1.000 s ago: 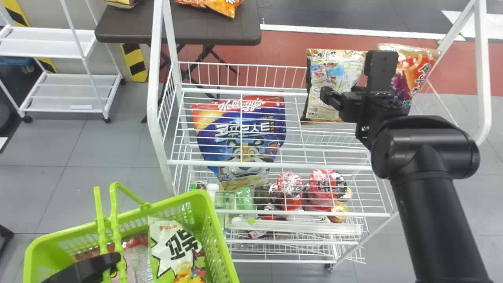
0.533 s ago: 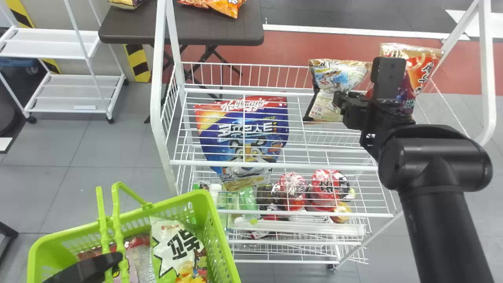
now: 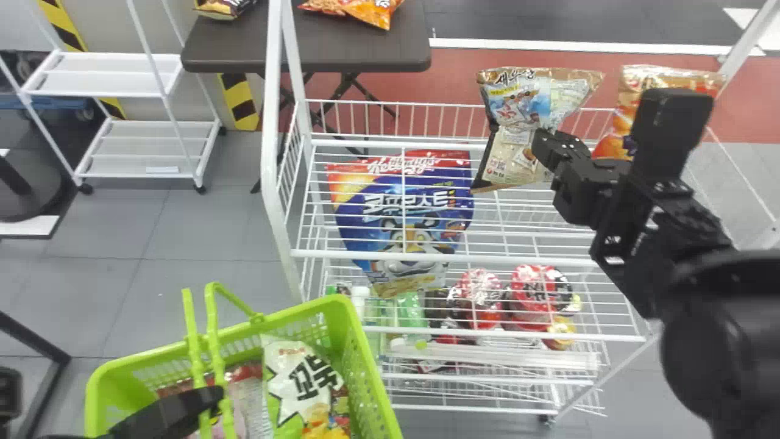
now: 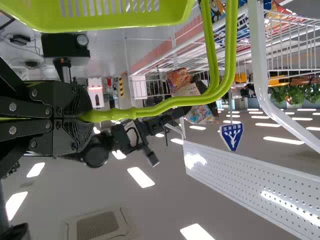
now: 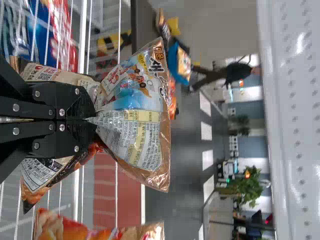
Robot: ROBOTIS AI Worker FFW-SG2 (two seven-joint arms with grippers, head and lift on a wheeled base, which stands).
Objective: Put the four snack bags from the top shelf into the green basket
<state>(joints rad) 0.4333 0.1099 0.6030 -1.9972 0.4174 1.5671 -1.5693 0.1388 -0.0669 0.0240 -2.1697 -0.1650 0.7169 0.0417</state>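
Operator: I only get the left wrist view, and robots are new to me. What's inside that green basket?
Observer: In the head view, a white-and-green bag lies in the green basket, beside another bag.
Operator: Yum! And the claw on that far arm, is it really gripping its snack?
Observer: Yes. In the right wrist view, the right gripper is closed on the held bag, pinching it to a crumpled waist.
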